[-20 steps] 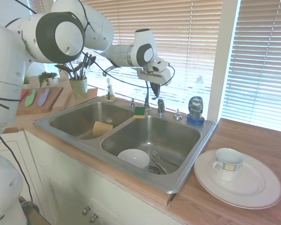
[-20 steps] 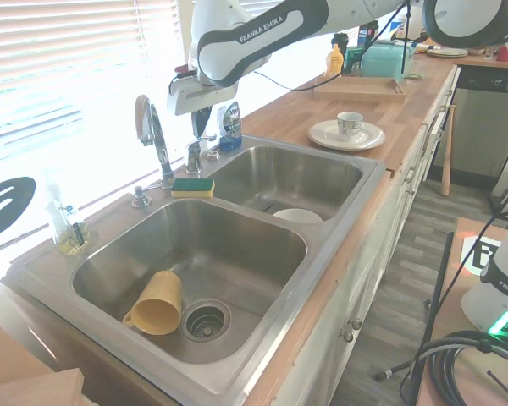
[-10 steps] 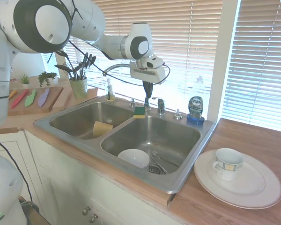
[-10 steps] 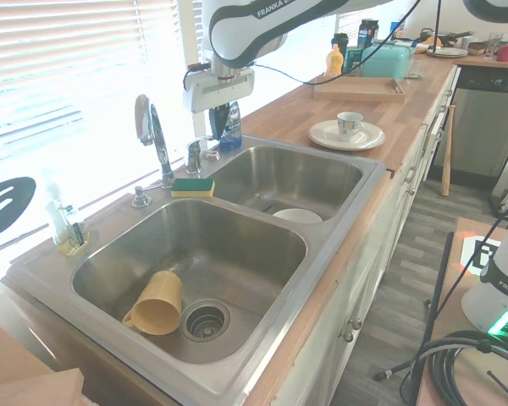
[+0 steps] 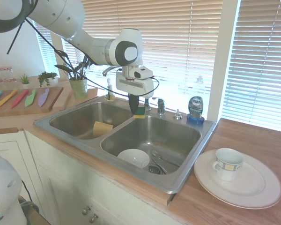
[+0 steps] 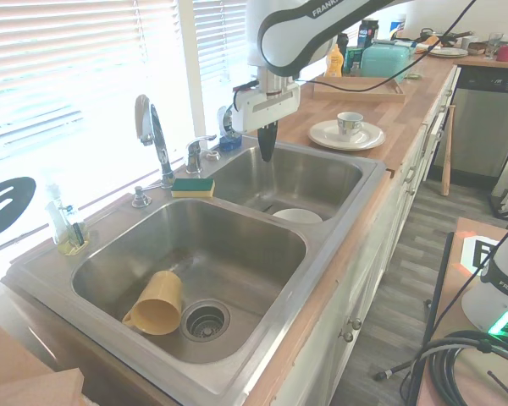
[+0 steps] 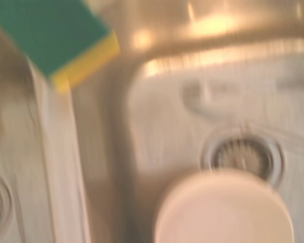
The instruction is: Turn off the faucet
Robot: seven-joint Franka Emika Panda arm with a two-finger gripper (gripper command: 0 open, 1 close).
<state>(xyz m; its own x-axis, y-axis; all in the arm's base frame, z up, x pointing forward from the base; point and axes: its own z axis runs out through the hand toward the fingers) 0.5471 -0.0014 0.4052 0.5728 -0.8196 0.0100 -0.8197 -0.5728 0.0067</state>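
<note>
since a second ago i have swung away from the faucet's handle and out over the sink; my gripper (image 6: 267, 152) now hangs above the back of the basin that holds the white bowl (image 6: 297, 216), its fingers pointing straight down and drawn together on nothing. in the first exterior view my gripper (image 5: 133, 108) sits just in front of the green-and-yellow sponge (image 5: 140, 112), close to the divider between the two basins.

the faucet (image 6: 152, 135) stands on the back ledge of the sink (image 6: 339, 254), its arched chrome spout curving up behind the divider. its short chrome post with the small lever handle (image 6: 196, 150) is just beside the spout, on the side toward the blue dish-soap bottle (image 5: 195, 109), and well apart from my fingers. in the first exterior view the handle post (image 5: 161, 106) shows to the right of the sponge, nothing touching it. i cannot tell from these views whether water is running.

the sponge (image 6: 192, 187) lies flat on the ledge at the head of the divider. a yellow cup (image 6: 157, 303) lies on its side in the other basin next to the drain. a small clear pump bottle (image 6: 69, 230) stands at the far corner of the ledge. on the wooden counter a mug (image 5: 227, 163) sits on a white plate (image 5: 253, 187).

the wrist view is blurred: sponge (image 7: 50, 38), the bowl's rim (image 7: 224, 207), and a drain (image 7: 243, 154).
</note>
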